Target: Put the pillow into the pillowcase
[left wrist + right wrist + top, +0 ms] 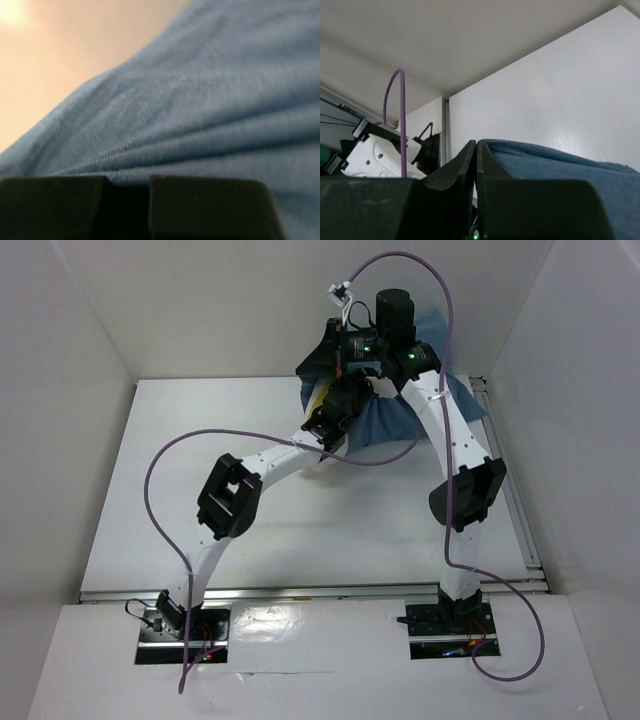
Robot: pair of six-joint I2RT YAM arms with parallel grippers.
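Both are seen closed, the left gripper and the right gripper; pinched cloth cannot be confirmed. The pillowcase is found directly ahead of the left one.

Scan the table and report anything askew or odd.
The pillowcase hangs in folds above the far right part of the table, not spread flat, with both arms over it. A purple cable drapes across its near side and might snag. Only a yellowish sliver of the pillow shows.
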